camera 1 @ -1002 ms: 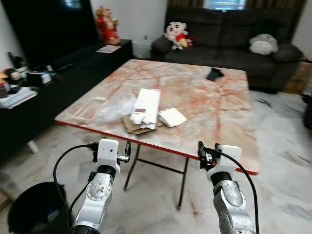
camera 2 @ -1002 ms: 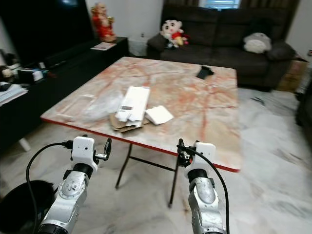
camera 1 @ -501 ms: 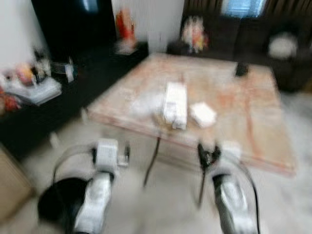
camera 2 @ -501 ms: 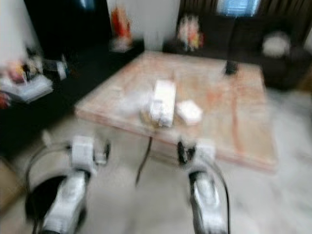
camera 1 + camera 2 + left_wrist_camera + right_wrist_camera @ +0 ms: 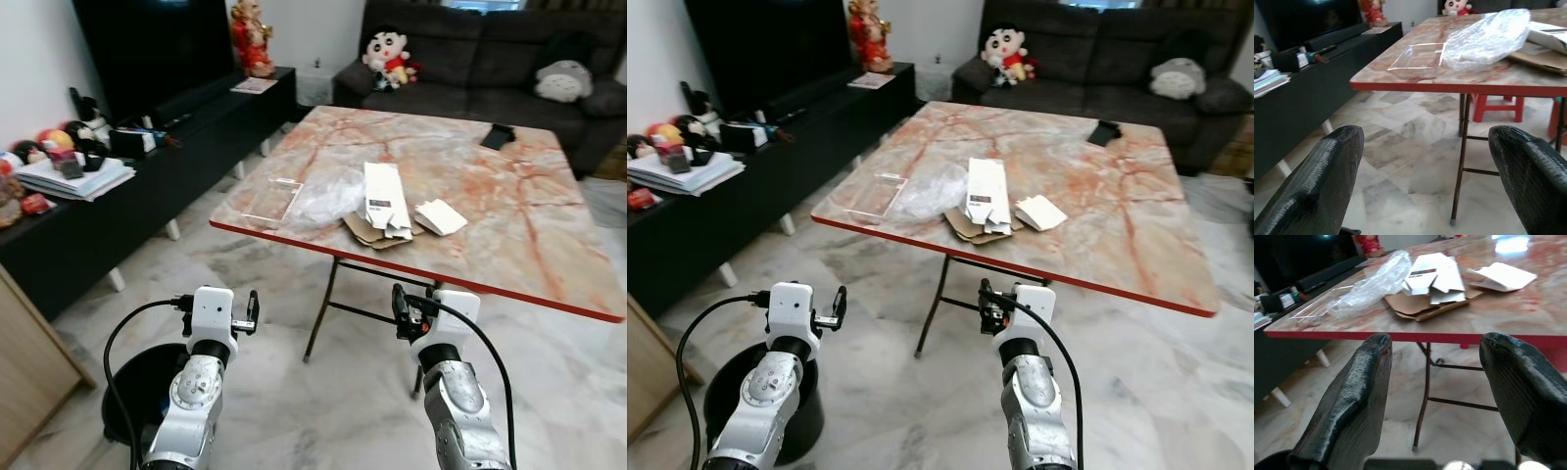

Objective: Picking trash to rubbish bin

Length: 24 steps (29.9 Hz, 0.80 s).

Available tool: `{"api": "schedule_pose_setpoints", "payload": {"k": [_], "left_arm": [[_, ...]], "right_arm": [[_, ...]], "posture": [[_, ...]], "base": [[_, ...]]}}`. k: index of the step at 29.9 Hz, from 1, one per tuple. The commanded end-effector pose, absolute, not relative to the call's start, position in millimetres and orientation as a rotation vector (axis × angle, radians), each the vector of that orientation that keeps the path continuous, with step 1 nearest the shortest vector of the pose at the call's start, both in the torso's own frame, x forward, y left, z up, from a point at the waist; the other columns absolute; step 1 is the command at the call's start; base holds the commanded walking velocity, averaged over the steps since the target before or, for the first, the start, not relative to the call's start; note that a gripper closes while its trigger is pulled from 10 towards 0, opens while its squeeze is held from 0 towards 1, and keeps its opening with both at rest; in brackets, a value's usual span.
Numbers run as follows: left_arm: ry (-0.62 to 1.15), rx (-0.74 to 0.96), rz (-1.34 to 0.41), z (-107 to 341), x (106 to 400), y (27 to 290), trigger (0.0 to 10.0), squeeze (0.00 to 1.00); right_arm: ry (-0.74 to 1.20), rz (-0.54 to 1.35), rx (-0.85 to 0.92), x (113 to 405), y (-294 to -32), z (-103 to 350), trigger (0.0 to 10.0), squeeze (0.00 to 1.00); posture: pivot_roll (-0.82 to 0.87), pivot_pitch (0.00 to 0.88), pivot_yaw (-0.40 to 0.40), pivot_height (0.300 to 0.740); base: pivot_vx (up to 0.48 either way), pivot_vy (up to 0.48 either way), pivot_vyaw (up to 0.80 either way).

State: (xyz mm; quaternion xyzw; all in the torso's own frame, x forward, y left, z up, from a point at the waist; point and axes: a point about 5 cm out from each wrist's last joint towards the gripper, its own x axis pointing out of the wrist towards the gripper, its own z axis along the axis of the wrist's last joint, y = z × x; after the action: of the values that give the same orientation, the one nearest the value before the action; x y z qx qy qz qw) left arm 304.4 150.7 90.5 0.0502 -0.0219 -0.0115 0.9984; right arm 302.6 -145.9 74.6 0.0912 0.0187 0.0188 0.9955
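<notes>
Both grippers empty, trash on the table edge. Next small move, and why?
Probably step closer to the table: both grippers, left and right, are open and short of its red edge, while the plastic bag and flattened cardboard lie beyond reach.

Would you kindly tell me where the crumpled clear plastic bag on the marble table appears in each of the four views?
Left eye view: the clear plastic bag lies near the table's front edge, left of the white carton.
Right eye view: the bag sits left of centre, above the red edge.
Left wrist view: the bag lies on the tabletop, towards the upper right.
Right wrist view: the bag lies beside the flattened cardboard.
Shared landmark: the table's red edge.
</notes>
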Motion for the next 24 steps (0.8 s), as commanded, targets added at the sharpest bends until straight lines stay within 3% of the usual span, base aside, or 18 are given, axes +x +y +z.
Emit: {"api": "schedule_pose_setpoints", "payload": {"k": [1, 5, 24], "left_arm": [[-0.080, 0.089, -0.023, 101, 308, 149, 10.0, 0.00], [-0.122, 0.126, -0.035, 113, 313, 144, 10.0, 0.00], [-0.135, 0.154, -0.034, 118, 313, 143, 10.0, 0.00]], "right_arm": [[0.014, 0.036, 0.185, 306, -146, 82, 10.0, 0.00], [-0.019, 0.043, 0.183, 311, -144, 92, 10.0, 0.00], [-0.049, 0.060, 0.185, 316, -140, 105, 10.0, 0.00]], "posture": [[0.14, 0.019, -0.021, 0.740], [0.14, 0.018, -0.026, 0.740], [0.15, 0.018, -0.028, 0.740]], "base": [[0.000, 0.000, 0.00], [0.175, 0.000, 0.00], [0.476, 0.000, 0.00]]}}
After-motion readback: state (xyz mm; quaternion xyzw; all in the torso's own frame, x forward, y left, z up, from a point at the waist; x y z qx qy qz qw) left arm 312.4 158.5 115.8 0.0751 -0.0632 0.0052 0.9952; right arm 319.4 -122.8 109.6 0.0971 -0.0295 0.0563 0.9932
